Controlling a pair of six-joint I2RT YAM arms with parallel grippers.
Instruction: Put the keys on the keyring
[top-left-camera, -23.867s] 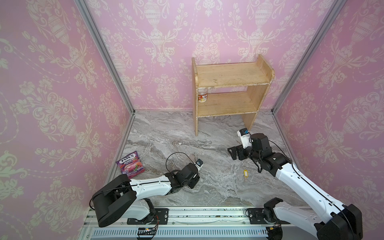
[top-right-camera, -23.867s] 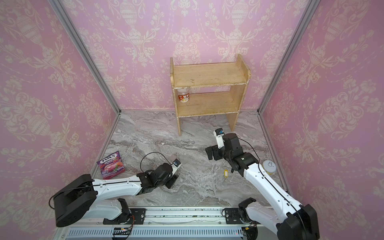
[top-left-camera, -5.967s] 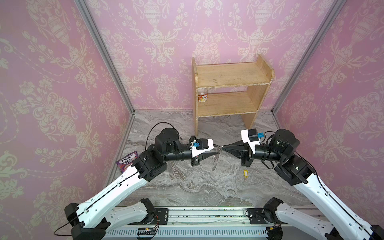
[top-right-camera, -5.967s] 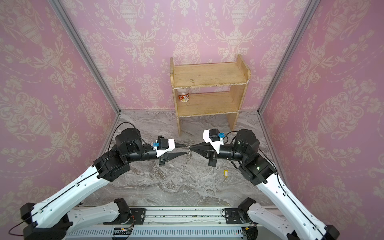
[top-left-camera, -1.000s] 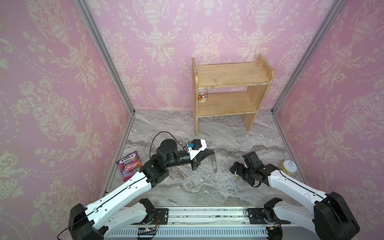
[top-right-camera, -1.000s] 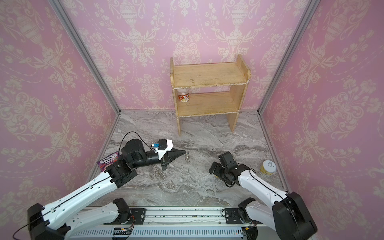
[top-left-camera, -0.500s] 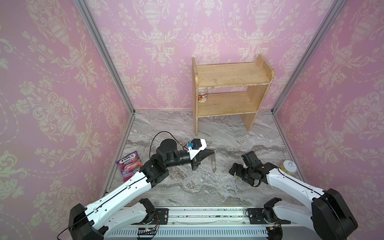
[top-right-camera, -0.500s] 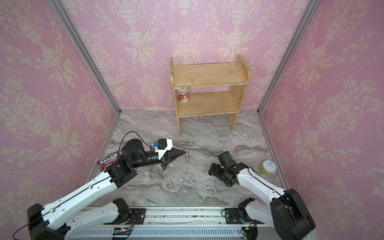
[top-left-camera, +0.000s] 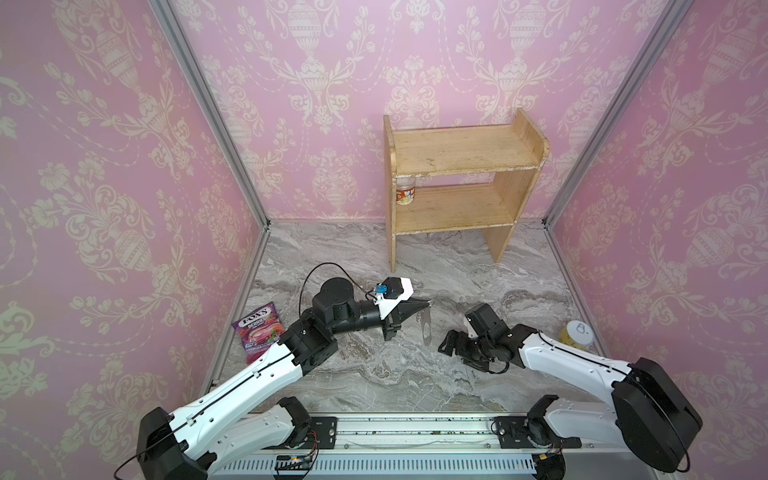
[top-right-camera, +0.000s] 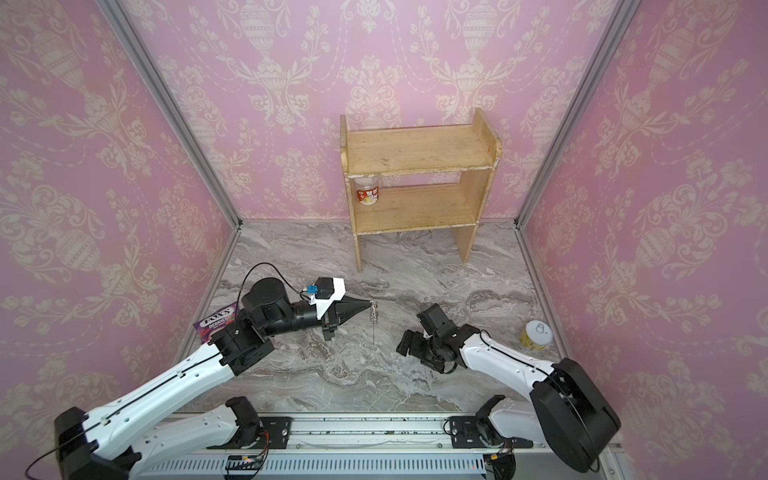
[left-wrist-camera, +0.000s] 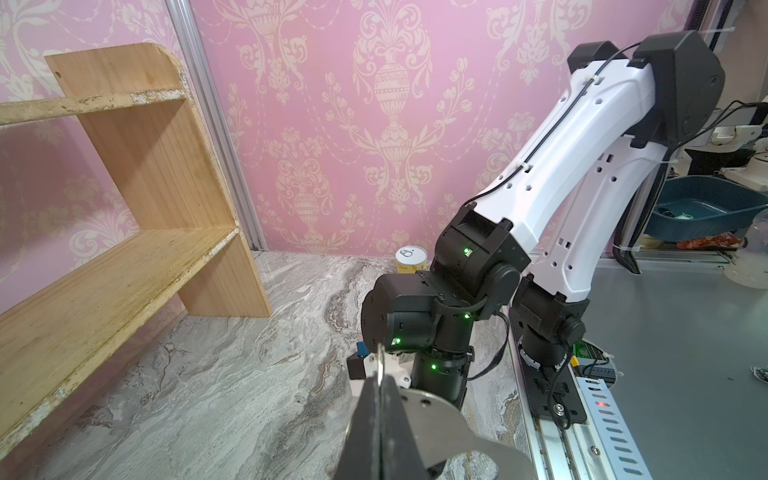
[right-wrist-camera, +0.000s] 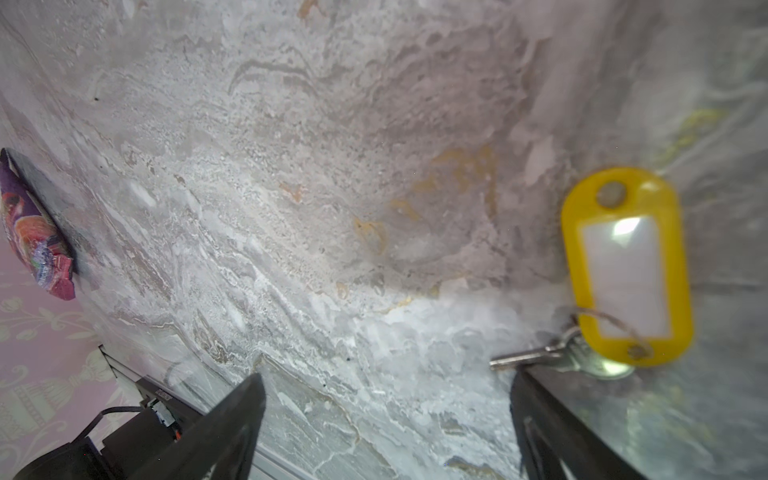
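Keys (right-wrist-camera: 619, 282): lying flat on the surface (top-left-camera: 374, 374) beneath the lowered right gripper, showing only in the right wrist view.
Right gripper (right-wrist-camera: 388, 376): jaws standing wide apart and gripping nothing. The keys are sitting just ahead of one finger (right-wrist-camera: 552, 428) rather than in the gap.
Left gripper (top-left-camera: 426, 305): jaws pressed together on the top of the keyring (top-left-camera: 427, 328), holding it up beside the right gripper.
Handling: probably feeling light and stiff. The yellow tag (right-wrist-camera: 627, 257) is looking smooth and thin against a hard surface, so likely sliding away under a glancing pinch. The key blade (right-wrist-camera: 536, 356) is joined loosely, so likely swinging once lifted.
Hold: best pinching the tag across its narrow width near the middle, leaving the key end free for threading.
Tag axis: running roughly in line with the fingers' reach, with the holed end pointing away from the gripper and the key end lying nearer.
Key axis: lying crosswise to the tag, with the blade pointing in toward the gap between the jaws.
Keyring axis: hanging upright — flat face showing in a top view.
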